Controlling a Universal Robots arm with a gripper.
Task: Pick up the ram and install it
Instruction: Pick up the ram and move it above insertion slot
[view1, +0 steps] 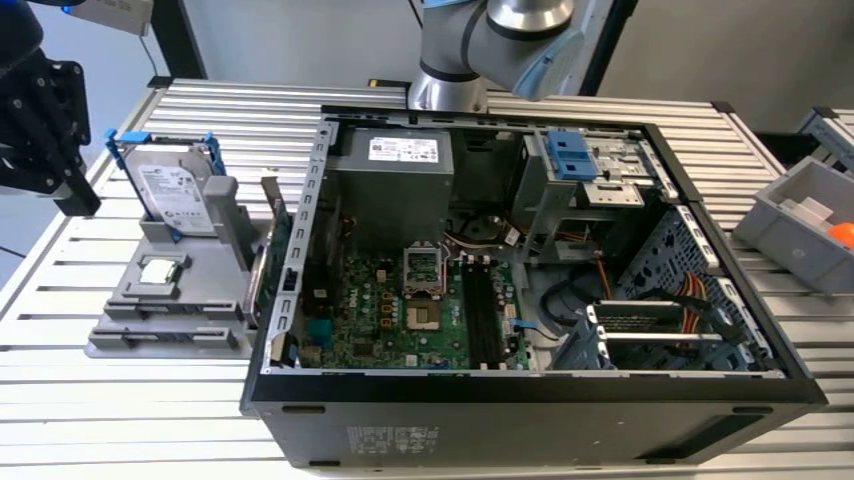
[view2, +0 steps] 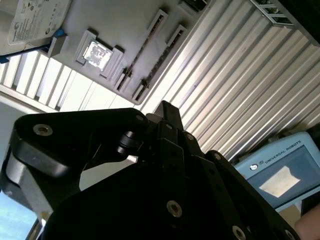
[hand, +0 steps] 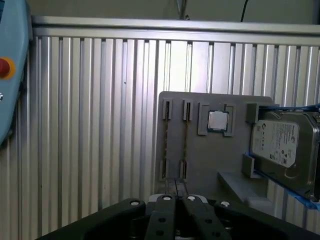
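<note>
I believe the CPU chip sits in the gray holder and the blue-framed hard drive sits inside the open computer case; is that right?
Not quite: the exterior view shows the hard drive standing in the gray holder too, beside the CPU chip, outside the computer case. The rest is right.

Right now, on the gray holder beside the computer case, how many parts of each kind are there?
Hard drive in a blue frame: 1
CPU chip: 1
Ram sticks, on edge in slots: 2
All on the gray holder
</note>
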